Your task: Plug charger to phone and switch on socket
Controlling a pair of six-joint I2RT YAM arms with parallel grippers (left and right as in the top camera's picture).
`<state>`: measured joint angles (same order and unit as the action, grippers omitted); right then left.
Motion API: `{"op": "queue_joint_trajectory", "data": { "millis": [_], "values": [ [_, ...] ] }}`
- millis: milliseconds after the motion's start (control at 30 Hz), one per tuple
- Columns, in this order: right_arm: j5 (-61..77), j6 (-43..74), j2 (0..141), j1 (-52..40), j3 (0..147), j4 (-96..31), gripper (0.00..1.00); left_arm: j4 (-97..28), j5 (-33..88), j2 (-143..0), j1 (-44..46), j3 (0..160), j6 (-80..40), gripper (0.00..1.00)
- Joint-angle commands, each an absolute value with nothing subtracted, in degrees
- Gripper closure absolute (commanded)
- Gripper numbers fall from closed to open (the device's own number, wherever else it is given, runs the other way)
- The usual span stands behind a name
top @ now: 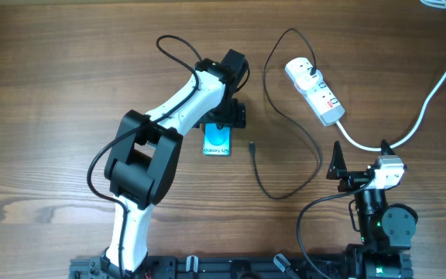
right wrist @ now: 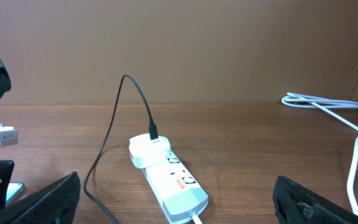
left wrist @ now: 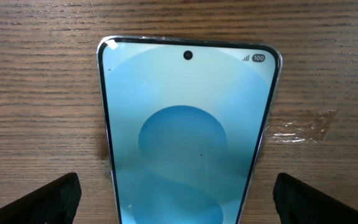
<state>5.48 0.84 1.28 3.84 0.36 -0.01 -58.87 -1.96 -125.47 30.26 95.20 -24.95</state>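
Note:
The phone (top: pixel 217 142) lies flat on the table, its cyan screen up. My left gripper (top: pixel 224 118) hovers over its far end, open. In the left wrist view the phone (left wrist: pixel 188 137) fills the middle, and the gripper (left wrist: pixel 188 202) straddles it with both fingers apart from its edges. The socket (top: pixel 316 91) lies at the back right with a white adapter plugged in. The charger (top: pixel 285 124) loops from it to a connector tip (top: pixel 251 146) lying right of the phone. My right gripper (top: pixel 339 166) is open, facing the socket (right wrist: pixel 169 180) from a distance, with nothing between its fingers (right wrist: pixel 42 202).
A thick white cord (top: pixel 432 93) runs from the socket's near end to the back right corner of the table; this white cord (right wrist: pixel 353 143) also shows in the right wrist view. A patch of clear tape (left wrist: pixel 300 127) sticks to the wood right of the phone.

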Motion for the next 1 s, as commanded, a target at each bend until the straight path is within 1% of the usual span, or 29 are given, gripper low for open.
{"op": "queue_joint_trajectory", "data": {
  "millis": [0, 400, 667, 967],
  "values": [
    [4.7, 1.5, 1.2, 3.7, 0.3, 0.1, 0.0, -59.4, -0.9, -126.5, 29.9, 94.7, -25.5, 0.0],
    [4.7, 1.5, 1.2, 3.7, 0.3, 0.1, 0.0, -60.2, -0.9, -126.5, 29.8, 94.7, -24.3, 0.0],
    [4.7, 1.5, 1.2, 3.7, 0.3, 0.1, 0.0, -58.1, -0.2, -126.5, 29.8, 91.0, -24.4, 0.0],
    [4.7, 1.5, 1.2, 3.7, 0.3, 0.1, 0.0, -56.6, 1.0, -126.5, 29.8, 90.9, -24.4, 0.0]
  ]
}}
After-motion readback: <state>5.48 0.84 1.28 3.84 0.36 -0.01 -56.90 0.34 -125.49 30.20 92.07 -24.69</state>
